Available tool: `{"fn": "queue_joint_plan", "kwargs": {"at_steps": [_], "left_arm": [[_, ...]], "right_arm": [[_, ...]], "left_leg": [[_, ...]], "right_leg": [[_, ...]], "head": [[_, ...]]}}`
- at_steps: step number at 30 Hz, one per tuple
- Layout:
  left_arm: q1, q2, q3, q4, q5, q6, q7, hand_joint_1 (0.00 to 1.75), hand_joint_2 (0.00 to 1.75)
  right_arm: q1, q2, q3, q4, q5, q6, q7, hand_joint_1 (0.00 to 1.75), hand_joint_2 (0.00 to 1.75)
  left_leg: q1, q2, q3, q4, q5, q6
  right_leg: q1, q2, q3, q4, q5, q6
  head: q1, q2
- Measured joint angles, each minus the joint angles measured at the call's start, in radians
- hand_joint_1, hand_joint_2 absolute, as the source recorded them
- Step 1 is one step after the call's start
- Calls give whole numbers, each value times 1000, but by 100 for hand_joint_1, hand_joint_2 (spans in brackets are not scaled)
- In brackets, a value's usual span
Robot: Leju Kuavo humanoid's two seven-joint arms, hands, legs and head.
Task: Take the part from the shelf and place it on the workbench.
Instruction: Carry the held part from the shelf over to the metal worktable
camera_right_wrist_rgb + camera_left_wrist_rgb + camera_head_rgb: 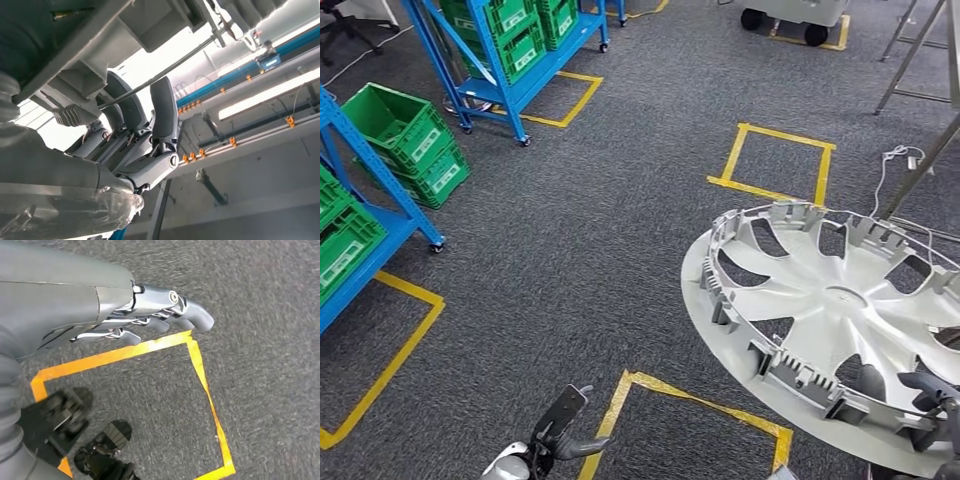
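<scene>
Your right hand (935,400) grips the part (833,310), already off the shelf (365,250); left hand (558,430) hangs empty, fingers straight. Placing on the workbench remains.

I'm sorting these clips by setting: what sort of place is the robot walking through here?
Probably a factory or warehouse-style workshop: blue wheeled shelving stacked with green parts crates, yellow tape boxes marking spots on the grey carpet, and a plastic wheel cover held in the right hand.

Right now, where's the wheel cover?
In the head view the wheel cover is at lower right, held by the right hand at its near rim, above the carpet and the yellow floor square.
</scene>
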Motion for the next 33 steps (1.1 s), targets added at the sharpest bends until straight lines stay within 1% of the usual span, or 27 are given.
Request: {"fn": "queue_joint_plan", "kwargs": {"at_steps": [1, 2, 4, 5, 6, 8, 10, 11, 12, 13, 14, 16, 17, 18, 20, 21, 22, 23, 25, 26, 27, 28, 29, 30, 31, 32, 33], "left_arm": [[0, 2, 0, 0, 0, 0, -1, 0, 175], [0, 3, 0, 0, 0, 0, -2, 0, 175], [0, 4, 0, 0, 0, 0, -3, 0, 175], [-1, 5, 0, 0, 0, 0, -4, 0, 175], [-1, 5, 0, 0, 0, 0, -5, 0, 175], [-1, 6, 0, -1, 0, 0, -6, 0, 175], [-1, 6, 0, -1, 0, 0, -6, 0, 175], [1, 8, 0, -1, 0, 0, -6, 0, 175], [2, 9, 1, -1, 1, 0, -7, 0, 175], [4, 11, 1, -1, 1, 0, -7, 0, 175], [5, 13, 2, -1, 2, 0, -7, 0, 175], [4, 13, 4, -1, 3, -2, -8, 0, 175], [3, 14, 6, -1, 4, -3, -8, 0, 175], [2, 14, 8, -1, 4, -5, -8, 0, 175], [1, 15, 10, -1, 5, -9, -8, 0, 175], [0, 15, 10, -1, 5, -10, -8, 0, 175], [-1, 15, 11, -1, 5, -11, -8, 0, 175], [-1, 16, 11, -1, 5, -11, -9, 0, 175], [1, 17, 13, 0, 5, -11, -9, 0, 175], [2, 18, 14, 0, 5, -11, -9, 0, 175], [3, 19, 14, 0, 5, -11, -9, 0, 175], [3, 20, 14, 0, 5, -11, -9, 0, 175], [3, 20, 15, 0, 5, -11, -9, 0, 175], [2, 21, 15, 0, 5, -11, -9, 0, 175], [2, 21, 15, 0, 5, -11, -9, 0, 175], [1, 21, 15, 0, 5, -11, -9, 0, 175], [1, 21, 15, 0, 5, -11, -9, 0, 175]], "right_arm": [[-1, 0, 0, 0, 0, 0, 0, 175, 175], [-2, 0, 0, 0, 0, 0, -1, 175, 175], [-3, 0, 0, 0, 0, 0, -1, 175, 175], [-3, 0, 0, 0, 0, 0, 0, 175, 175], [-5, 0, 0, 0, 0, 0, 0, 175, 175], [-7, 0, 0, 1, 0, 0, 0, 175, 175], [-8, 0, 0, 1, 0, 0, 0, 175, 175], [-9, 0, 0, 1, 0, 0, 0, 175, 175], [-9, 0, 0, 2, 0, 0, 0, 175, 175], [-10, 0, -1, 3, 0, 0, -1, 175, 175], [-10, 0, -1, 3, 0, 0, -2, 175, 175], [-11, 0, -1, 4, 0, 0, -3, 175, 175], [-12, 0, -1, 4, 0, 0, -4, 175, 175], [-13, 0, -1, 4, 0, 0, -5, 175, 175], [-12, 0, -1, 4, 0, 0, -6, 175, 175], [-12, 0, -1, 4, 0, 0, -6, 175, 175], [-13, 0, -1, 4, 0, 0, -7, 175, 175], [-13, 0, -1, 4, 0, 0, -7, 175, 175], [-14, 0, -1, 4, 0, 0, -7, 175, 175], [-14, 0, -1, 4, 0, 0, -8, 175, 175], [-14, 0, -1, 5, 0, 0, -8, 175, 175], [-14, 0, -1, 5, 0, 0, -7, 175, 175], [-14, 0, -1, 5, 0, 0, -7, 175, 175], [-14, 0, -1, 5, 0, 0, -7, 175, 175], [-14, 0, -1, 5, 0, 0, -7, 175, 175], [-14, 0, -1, 5, 0, 0, -7, 175, 175], [-14, 0, -1, 5, 0, 0, -7, 175, 175]], "left_leg": [[1, -12, 16, -37, 8, 2], [0, -18, 21, -51, 7, 6], [-3, -7, 21, -57, 11, 20], [-3, 0, 21, -60, 15, 27], [-2, 7, 22, -63, 18, 34], [-1, 14, 22, -65, 20, 40], [-2, 16, 22, -65, 20, 42], [-4, 24, 22, -64, 20, 43], [-8, 36, 22, -64, 19, 44], [-12, 50, 22, -64, 18, 46], [-15, 65, 23, -63, 17, 47], [-21, 79, 25, -61, 14, 43], [-23, 84, 25, -60, 13, 40], [-25, 90, 25, -60, 13, 35], [-24, 99, 24, -60, 13, 27], [-23, 93, 22, -55, 7, 20], [-21, 81, 13, -35, -10, 14], [-19, 65, -6, 7, -37, 7], [-13, 43, -67, 140, -103, -2], [-10, 41, -96, 197, -122, -5], [-8, 40, -111, 225, -122, -7], [-4, 39, -106, 212, -103, -9], [-1, 36, -84, 165, -69, -10], [4, 25, -51, 99, -32, -13], [8, 9, -18, 29, -6, -14], [11, -6, 5, -19, 8, -14], [12, -17, 17, -46, 12, -11]], "right_leg": [[0, 7, -4, 0, 3, 6], [-1, 13, -7, -2, 6, 13], [-6, 19, -13, -7, 12, 27], [-5, 8, -19, 1, 5, 31], [-4, -8, -30, 19, -7, 33], [-1, -37, -47, 54, -32, 34], [-1, -42, -54, 70, -42, 34], [-1, -47, -80, 131, -66, 35], [-1, -52, -96, 175, -80, 34], [0, -59, -99, 196, -82, 32], [2, -68, -88, 191, -74, 29], [9, -97, -9, 53, -30, 19], [13, -106, 13, 14, -22, 14], [16, -110, 21, -2, -23, 9], [16, -94, 19, -4, -16, -1], [15, -87, 18, -7, -13, -6], [12, -80, 17, -9, -10, -11], [9, -74, 16, -11, -7, -15], [8, -59, 12, -11, -5, -19], [8, -51, 10, -11, -4, -19], [7, -42, 9, -11, -3, -19], [6, -33, 8, -11, -2, -17], [5, -24, 8, -11, -1, -15], [3, -15, 8, -11, 0, -11], [3, -6, 6, -8, 1, -6], [3, 2, 2, -6, 2, 0], [2, 9, -2, -6, 5, 7]], "head": [[0, 0], [0, 0], [0, 0], [2, 0], [4, 0], [8, 0], [9, 0], [9, 0], [9, 0], [8, 0], [8, 0], [8, 0], [7, 0], [7, 0], [7, 0], [6, 0], [5, 0], [4, 0], [3, 0], [3, 0], [3, 0], [3, 0], [3, 0], [3, 0], [2, 0], [2, 0], [1, 0]]}}
